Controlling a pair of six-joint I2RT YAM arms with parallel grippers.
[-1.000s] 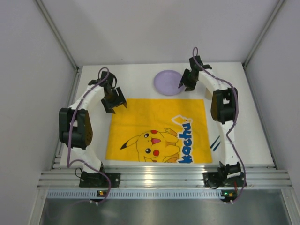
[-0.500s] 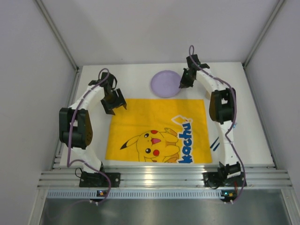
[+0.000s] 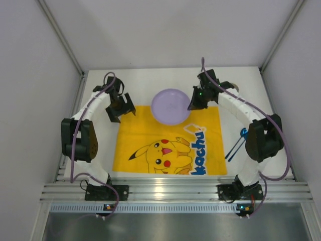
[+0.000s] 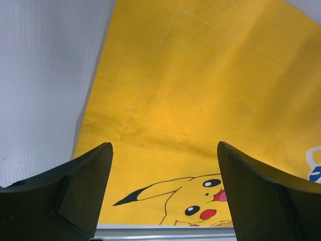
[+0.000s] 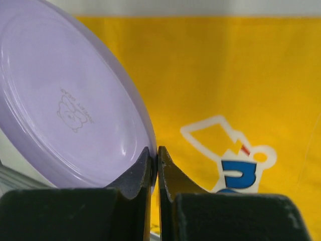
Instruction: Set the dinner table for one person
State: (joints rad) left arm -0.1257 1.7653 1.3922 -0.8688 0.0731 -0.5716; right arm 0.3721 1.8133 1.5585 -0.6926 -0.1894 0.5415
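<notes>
Plate (image 3: 172, 106) pinched by right pincer (image 3: 192, 105), over yellow mat (image 3: 145, 133)

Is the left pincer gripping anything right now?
No, in the left wrist view the left pincer stands open, with only the yellow Pikachu mat showing between its fingers.

The purple plate (image 5: 65, 110) runs off the right wrist view; the blue items (image 3: 233, 148) are unidentifiably small.

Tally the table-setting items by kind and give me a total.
Plate: 1
Mat: 1
Blue utensils: 2, judging by two thin handles; they are small in view
Cup: 1
Total: 5
</notes>
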